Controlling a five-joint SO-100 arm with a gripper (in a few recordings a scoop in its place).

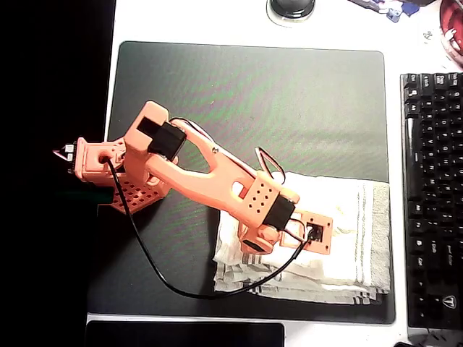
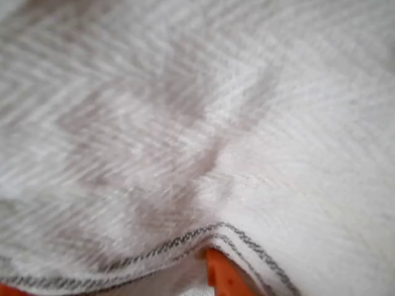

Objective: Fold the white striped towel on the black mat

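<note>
The towel (image 1: 340, 238) lies bunched at the mat's (image 1: 253, 94) lower right corner, under the gripper (image 1: 255, 240). In the wrist view an orange fingertip (image 2: 223, 277) shows below a stitched hem, seemingly holding cloth, though I cannot tell. It looks light, limp and grippy; take it by a hem corner.

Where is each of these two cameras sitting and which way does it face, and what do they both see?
Overhead view: fixed above the desk, looking straight down on the black mat, the white striped towel and a keyboard; the whole orange arm shows.
Wrist view: rides on the arm, pressed close to the towel, facing its weave and stitched hem; an orange finger shows at the bottom edge.
Shared: both see the towel.
</note>
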